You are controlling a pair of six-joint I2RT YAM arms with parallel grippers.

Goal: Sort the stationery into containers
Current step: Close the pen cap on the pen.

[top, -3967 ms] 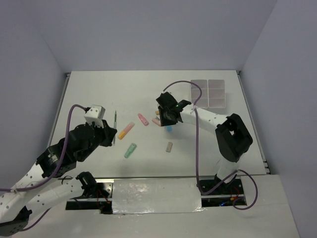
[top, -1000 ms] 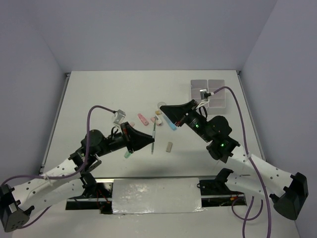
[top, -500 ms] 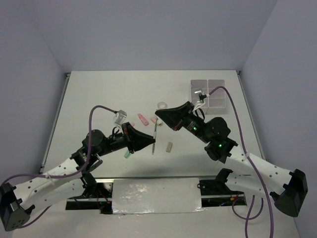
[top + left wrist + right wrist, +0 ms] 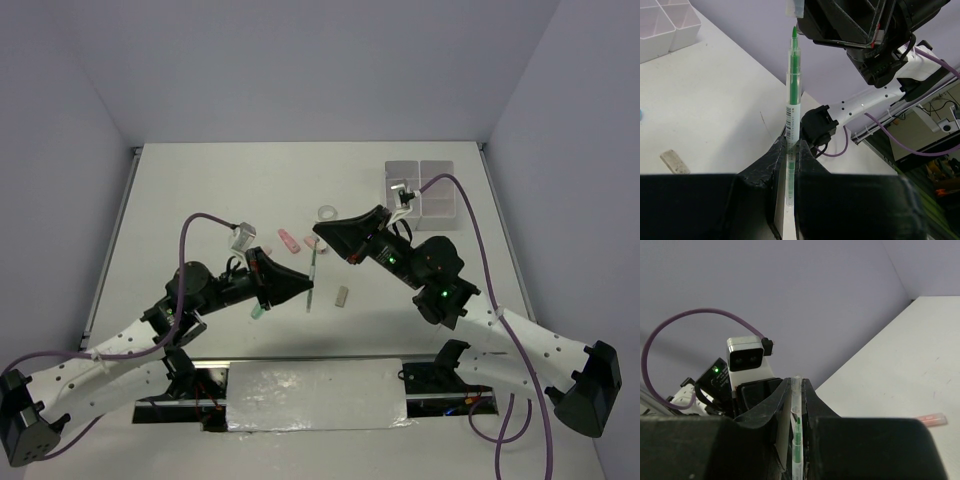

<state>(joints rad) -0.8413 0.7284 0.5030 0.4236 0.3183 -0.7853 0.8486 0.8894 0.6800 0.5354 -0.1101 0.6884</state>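
My left gripper [image 4: 308, 283] is shut on a thin green pen [image 4: 313, 275] and holds it above the table, tip toward the right gripper. In the left wrist view the pen [image 4: 792, 100] stands up between my fingers [image 4: 781, 150]. My right gripper [image 4: 321, 238] is shut on a clear pen cap [image 4: 797, 395], in line with the pen's green tip [image 4: 798, 437], which sits at the cap's open end. The translucent divided box [image 4: 420, 190] stands at the far right. On the table lie a white tape ring [image 4: 326, 213], a pink stick [image 4: 289, 240], a tan block [image 4: 342, 295] and a green stick [image 4: 258, 311].
Both arms meet over the middle of the table, above the loose items. The box also shows in the left wrist view [image 4: 665, 25], with the tan block [image 4: 675, 161] nearer. A pink stick [image 4: 930, 418] lies on the table in the right wrist view.
Over the last second the right gripper moved left and lined the cap up with the pen tip. Since half a second ago both arms are almost still.
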